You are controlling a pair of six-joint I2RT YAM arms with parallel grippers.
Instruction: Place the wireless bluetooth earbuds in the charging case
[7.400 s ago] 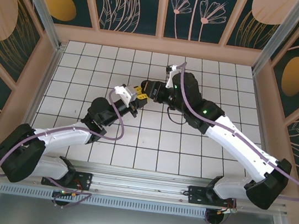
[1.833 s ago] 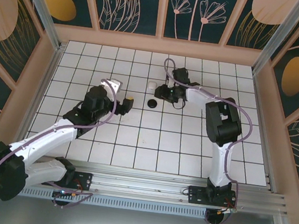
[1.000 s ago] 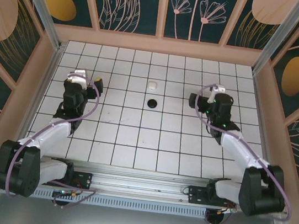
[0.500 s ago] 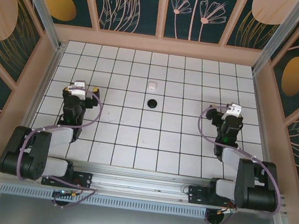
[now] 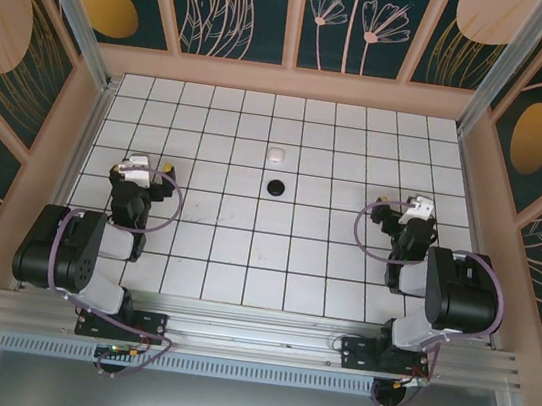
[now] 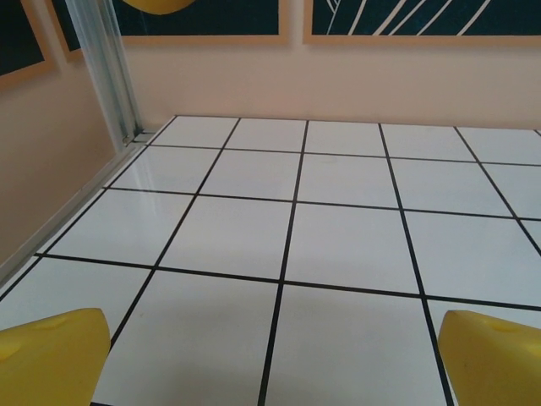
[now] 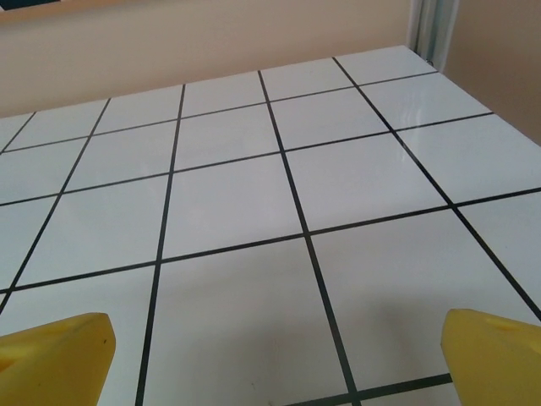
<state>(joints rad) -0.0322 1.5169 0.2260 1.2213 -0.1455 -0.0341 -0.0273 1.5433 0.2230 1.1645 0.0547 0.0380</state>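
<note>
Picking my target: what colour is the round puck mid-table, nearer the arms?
The puck is black; the top view shows it best.

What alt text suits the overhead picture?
Seen from above, two robot arms sit folded at the near edge of a white tiled table, left pincer and right pincer open and empty. A small white case and round black case lie mid-table.

A small rounded white plastic charging case (image 5: 277,154) lies flat on the white tiled counter (image 5: 342,274) around the middle of its far half, and a small round black puck-shaped charging case (image 5: 274,186) lies just nearer, close but apart, their lids too small to judge.
</note>
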